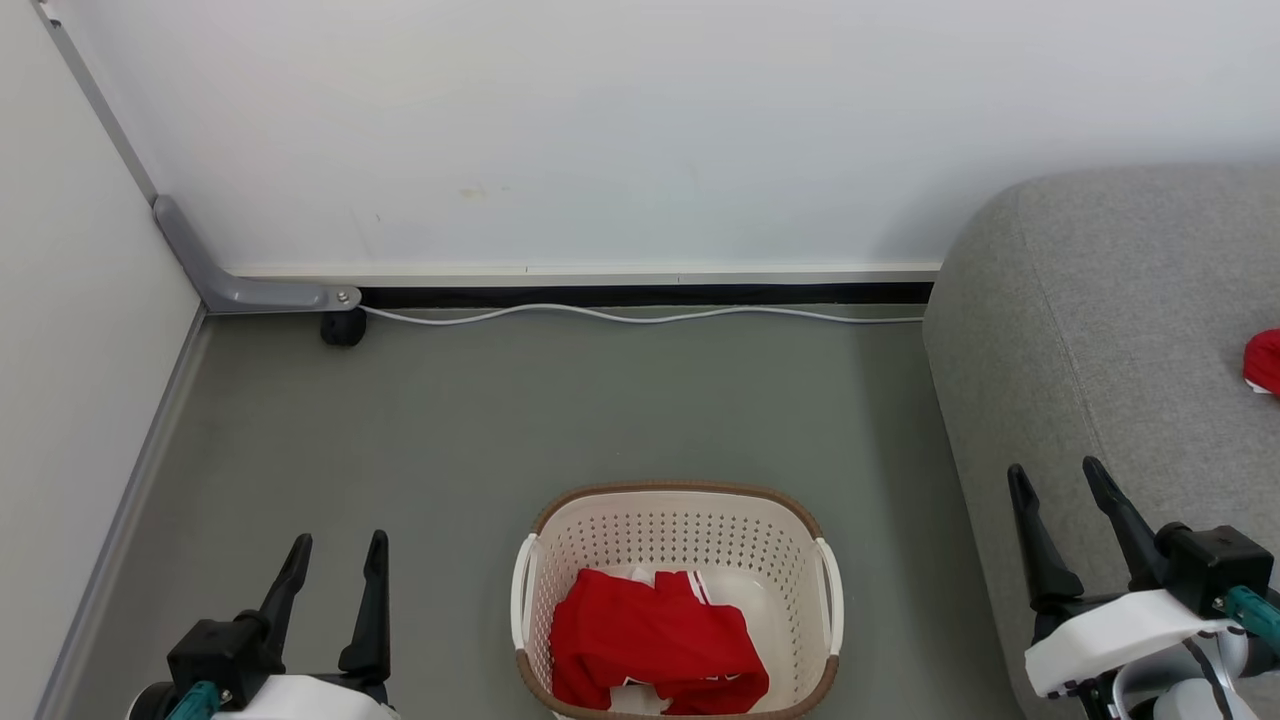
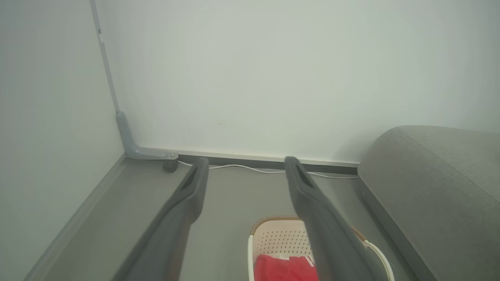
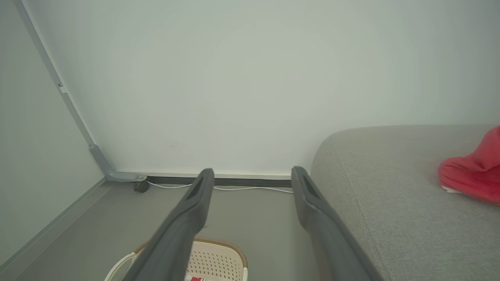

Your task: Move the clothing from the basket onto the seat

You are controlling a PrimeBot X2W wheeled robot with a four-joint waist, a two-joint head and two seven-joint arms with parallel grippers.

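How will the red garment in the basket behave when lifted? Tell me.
Probably floppy: the garment lies crumpled in the basket, so it should sag from a pinch. Likely light, being thin fabric. Unlikely to slip or roll.

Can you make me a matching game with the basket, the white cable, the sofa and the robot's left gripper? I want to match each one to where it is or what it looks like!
Things:
1. basket
2. white cable
3. sofa
4. left gripper

Descriptions:
a. runs along the foot of the wall
b. open, holding nothing
c. stands on the floor with red clothing inside
d. grey, with a red piece of clothing lying on it

Right pairs: 1-c, 2-a, 3-d, 4-b.
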